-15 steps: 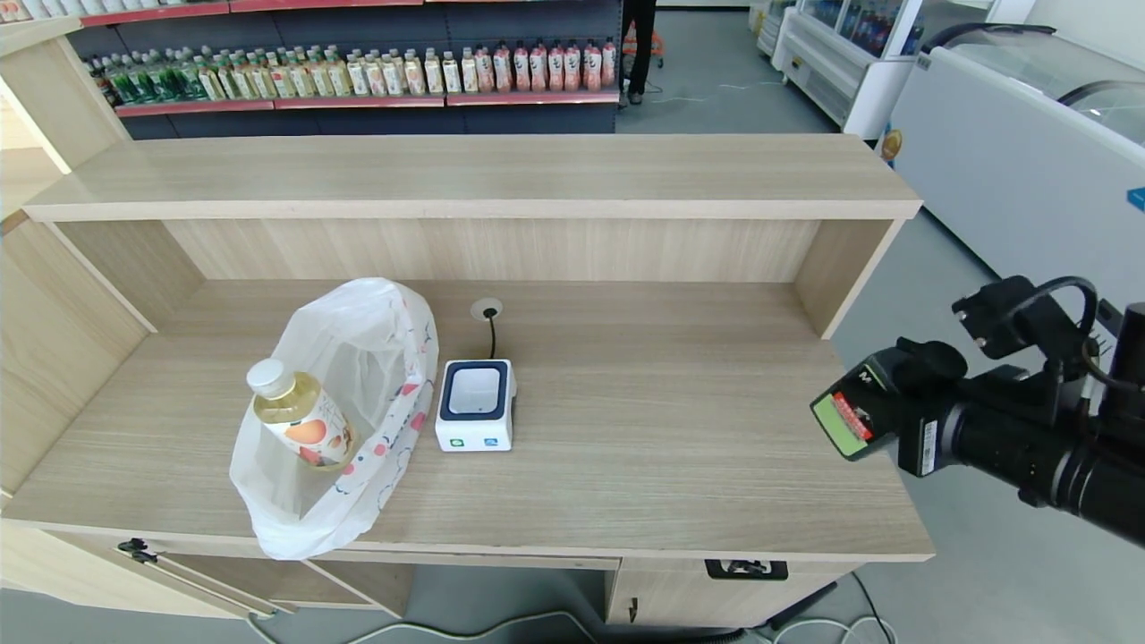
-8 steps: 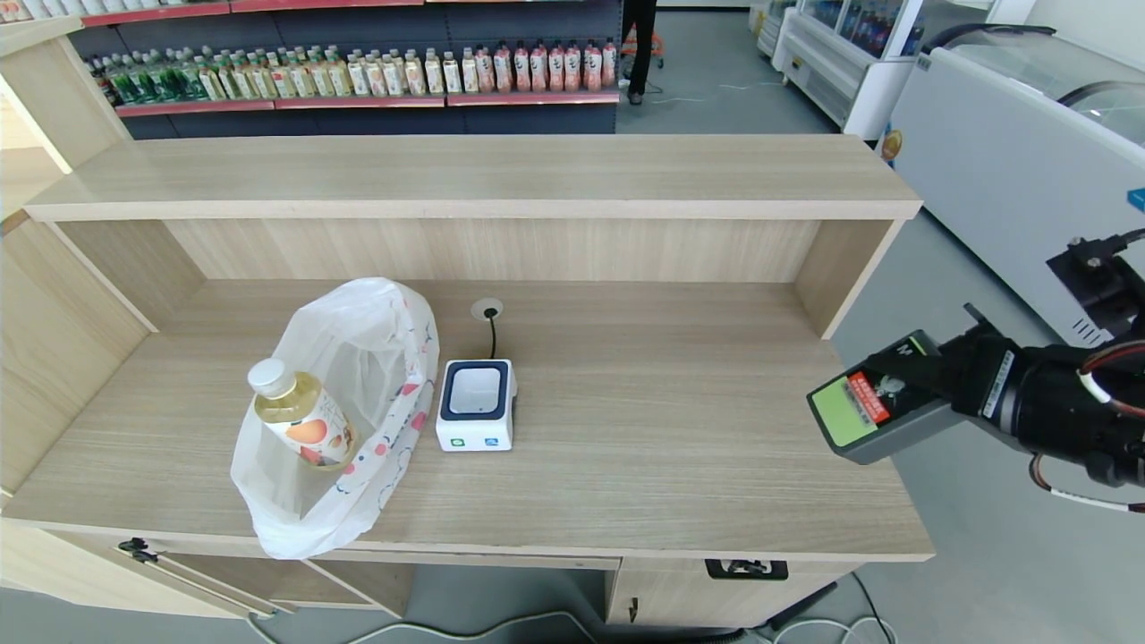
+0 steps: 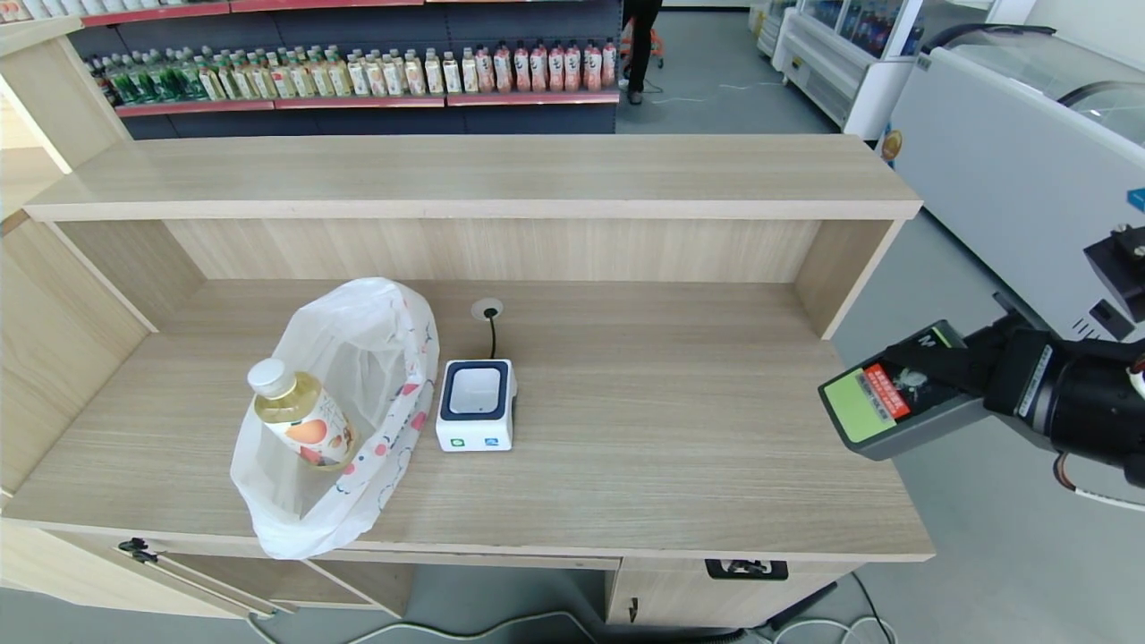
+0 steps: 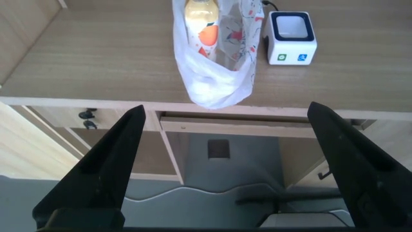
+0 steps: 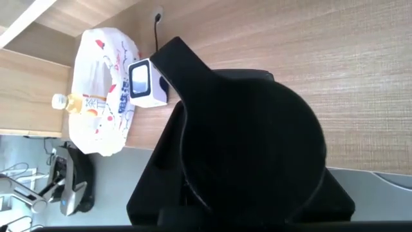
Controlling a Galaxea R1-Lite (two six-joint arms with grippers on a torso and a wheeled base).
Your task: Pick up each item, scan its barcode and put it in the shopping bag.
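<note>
The left gripper (image 4: 222,171) hangs before the front edge of the light wooden worktop (image 3: 680,429), black fingers (image 4: 96,174) wide apart. At the head view's right edge the right gripper (image 3: 953,367) has its fingers clamped on a flat grey box with a green and red label (image 3: 881,398), in the air by the worktop's right end. Left of centre, a white patterned plastic shopping bag (image 3: 358,358) lies open with a clear bottle of yellow drink (image 3: 300,420) inside; a white cube scanner (image 3: 476,407) stands just right of it.
</note>
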